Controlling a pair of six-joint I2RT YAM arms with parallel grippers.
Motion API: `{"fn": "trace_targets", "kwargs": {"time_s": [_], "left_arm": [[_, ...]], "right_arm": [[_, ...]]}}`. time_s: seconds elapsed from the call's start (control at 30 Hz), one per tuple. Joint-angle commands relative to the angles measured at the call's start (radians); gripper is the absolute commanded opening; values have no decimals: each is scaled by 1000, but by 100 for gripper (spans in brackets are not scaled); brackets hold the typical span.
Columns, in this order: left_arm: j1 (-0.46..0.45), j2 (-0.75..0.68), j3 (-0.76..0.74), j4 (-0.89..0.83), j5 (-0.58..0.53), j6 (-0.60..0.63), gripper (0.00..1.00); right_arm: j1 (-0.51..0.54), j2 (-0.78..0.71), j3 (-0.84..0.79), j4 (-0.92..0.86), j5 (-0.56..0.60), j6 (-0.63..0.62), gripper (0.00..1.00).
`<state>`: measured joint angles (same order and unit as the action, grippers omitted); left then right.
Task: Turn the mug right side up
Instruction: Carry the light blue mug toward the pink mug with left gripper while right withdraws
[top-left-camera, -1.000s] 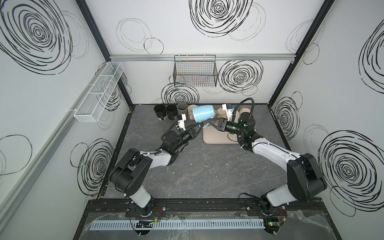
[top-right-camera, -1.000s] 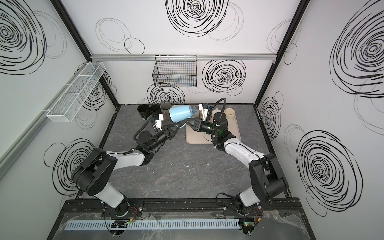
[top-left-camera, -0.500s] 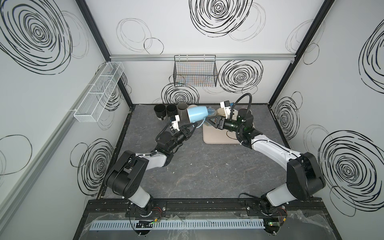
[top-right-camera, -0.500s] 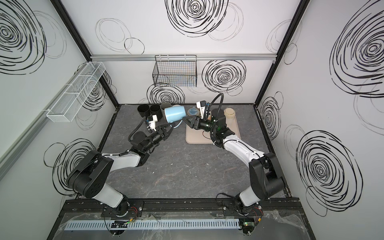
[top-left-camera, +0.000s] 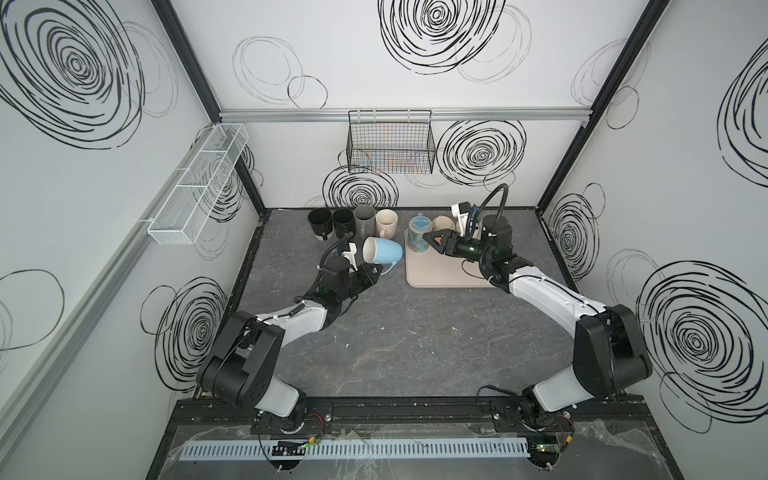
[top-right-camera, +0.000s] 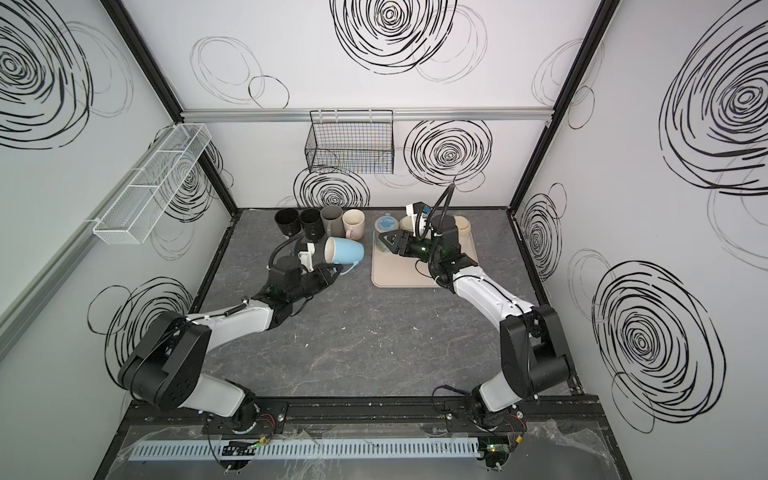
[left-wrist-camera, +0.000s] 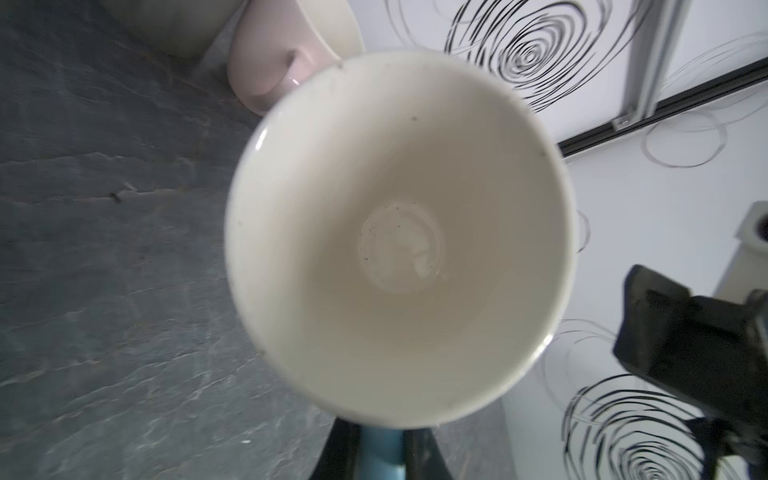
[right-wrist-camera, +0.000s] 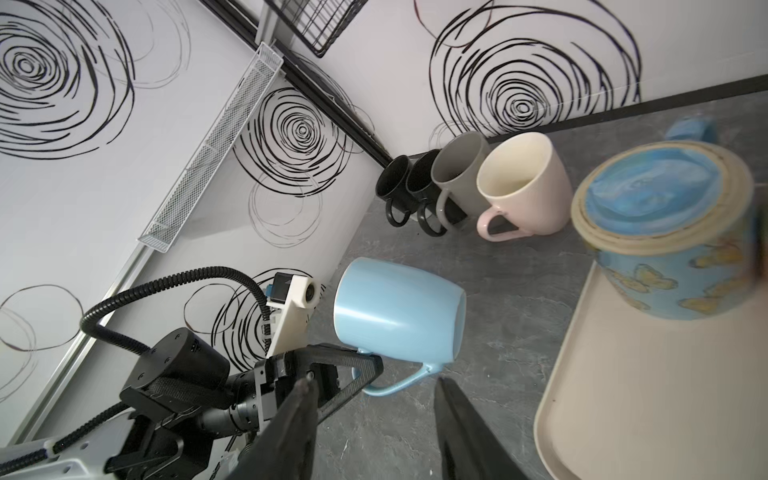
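White walls scrawled with black swirls close in a grey, stone-look worktop. You have the mug, pale blue, on its side above the worktop. It is toward the back edge, just left of the middle, in front of four mugs standing in a row along that edge. Your left pincer is clamped tight on its handle from beneath. Your right pincer stands partly open with nothing in it, over the back-left corner of the tray. The tray lies toward the back-right corner of the worktop. That pincer is just beside the butterfly mug, which sits upside down on the tray.

Both top views give you the mug's blue side and a sliver of its pale mouth, turned toward the left wall. Only the left wrist view looks straight into it: a cream inside with dark specks on the wall and bottom. Only the right wrist view shows the grip plainly. There the black fingers pinch the end of the handle nearer the mouth, and the mug's base faces the tray. It also shows yellow butterflies printed on the blue of the other mug.
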<state>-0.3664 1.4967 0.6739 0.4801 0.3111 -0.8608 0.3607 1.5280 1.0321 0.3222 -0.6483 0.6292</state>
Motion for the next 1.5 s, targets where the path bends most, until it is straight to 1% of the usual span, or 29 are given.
{"fn": "trace_targets", "kwargs": {"time_s": [0.0, 0.27, 0.47, 0.67, 0.87, 1.1, 1.27, 1.47], "left_arm": [[-8, -7, 112, -129, -74, 221, 0], [-62, 136, 357, -417, -226, 480, 0], [-80, 260, 547, -560, -295, 632, 0], [-83, 389, 726, -682, -341, 759, 0], [-85, 499, 881, -764, -395, 840, 0], [-84, 612, 1025, -828, -417, 894, 0], [-74, 654, 1075, -865, -434, 899, 0], [-66, 654, 1089, -915, -461, 921, 0]], "right_arm": [[-32, -12, 6, -22, 7, -7, 50], [-102, -23, -7, -46, -16, -17, 50], [-159, -23, 17, -121, -8, -32, 50], [-218, -13, 31, -180, -11, -44, 50], [-256, 4, 45, -199, -15, -41, 50], [-285, 27, 78, -229, 0, -60, 50], [-328, 58, 108, -278, 69, -92, 50], [-358, 119, 207, -375, 199, -176, 52]]}}
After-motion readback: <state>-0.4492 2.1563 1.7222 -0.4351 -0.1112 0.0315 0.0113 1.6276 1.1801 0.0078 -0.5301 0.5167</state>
